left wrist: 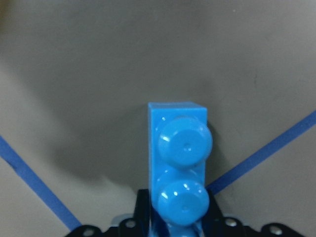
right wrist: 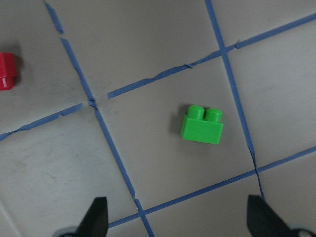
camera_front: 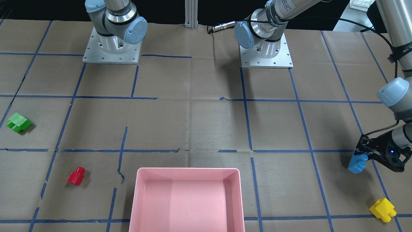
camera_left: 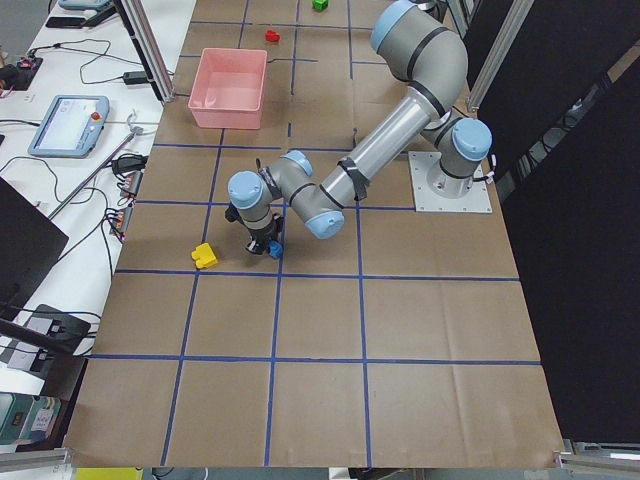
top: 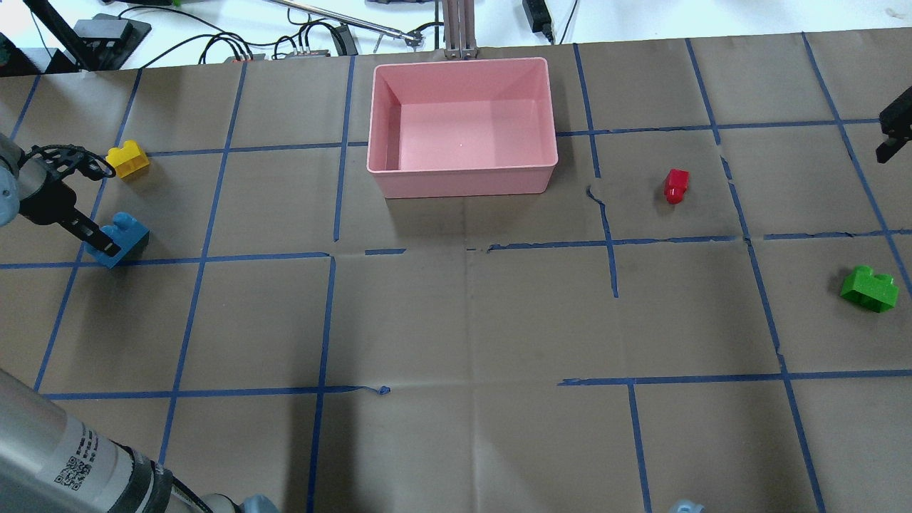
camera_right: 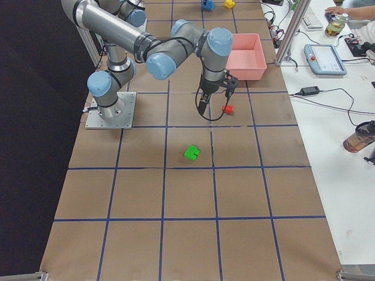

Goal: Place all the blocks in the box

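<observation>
My left gripper [camera_front: 363,154] is shut on the long blue block [camera_front: 356,165], at or just above the table; the left wrist view shows the blue block [left wrist: 180,158] between the fingers. The yellow block [camera_front: 382,209] lies close by. My right gripper [right wrist: 180,219] is open and empty, high over the green block [right wrist: 201,126], with the red block [right wrist: 7,71] at the edge of the right wrist view. In the overhead view the green block [top: 868,288] and the red block [top: 675,186] lie to the right of the pink box [top: 463,179], which holds nothing.
Brown paper with blue tape lines covers the table. The two arm bases [camera_front: 112,48] [camera_front: 265,51] stand on the robot's side. Cables and a post [top: 459,28] lie beyond the box's far side.
</observation>
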Robot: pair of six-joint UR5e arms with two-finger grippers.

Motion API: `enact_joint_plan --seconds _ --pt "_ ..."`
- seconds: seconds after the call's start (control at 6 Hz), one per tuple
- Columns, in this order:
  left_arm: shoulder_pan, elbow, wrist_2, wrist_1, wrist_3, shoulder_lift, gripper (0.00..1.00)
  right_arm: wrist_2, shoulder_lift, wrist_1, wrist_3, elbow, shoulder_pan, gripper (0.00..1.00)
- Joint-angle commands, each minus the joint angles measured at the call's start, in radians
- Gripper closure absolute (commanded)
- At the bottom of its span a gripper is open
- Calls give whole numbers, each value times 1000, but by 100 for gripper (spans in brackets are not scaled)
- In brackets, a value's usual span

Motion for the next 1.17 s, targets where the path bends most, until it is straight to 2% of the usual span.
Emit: enact_joint_plan --seconds 0.0,0.17,0.33,0.67,0.83,1.0 --pt "-163 72 0 -27 8 47 100 -24 71 -49 -2 0 -97 1" --pt "-280 115 -2 -50 0 58 100 -24 129 -82 4 6 -121 1" --pt "-395 153 0 -50 -8 63 100 -25 151 -165 10 57 -122 1" --pt "-578 256 3 -50 -88 46 100 -14 150 -472 4 272 -124 1" --pt "-648 290 3 -50 -165 31 100 -8 154 -576 0 360 -124 1" --pt "-682 301 1 -53 -170 31 100 -7 163 -578 -3 370 -124 1"
